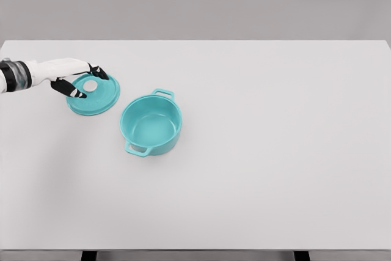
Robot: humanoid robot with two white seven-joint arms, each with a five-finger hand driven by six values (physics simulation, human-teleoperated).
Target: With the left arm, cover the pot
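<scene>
Teal lid (93, 96) lying flat on white bench (263, 169), just left of open teal pot (151, 124). Left hand (82, 80) being closed around pale knob (90, 86), grip apparently not yet firm. Firm knob pinch, level lift being advised before centring over rim.

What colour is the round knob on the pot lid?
The small round knob is pale grey-white, set on the flat teal lid; seen in the head view.

The lid (93, 95) lies on the table (275, 151) just left of and slightly behind the pot (151, 123), with the left hand (78, 79) over the lid's knob (90, 86).
</scene>
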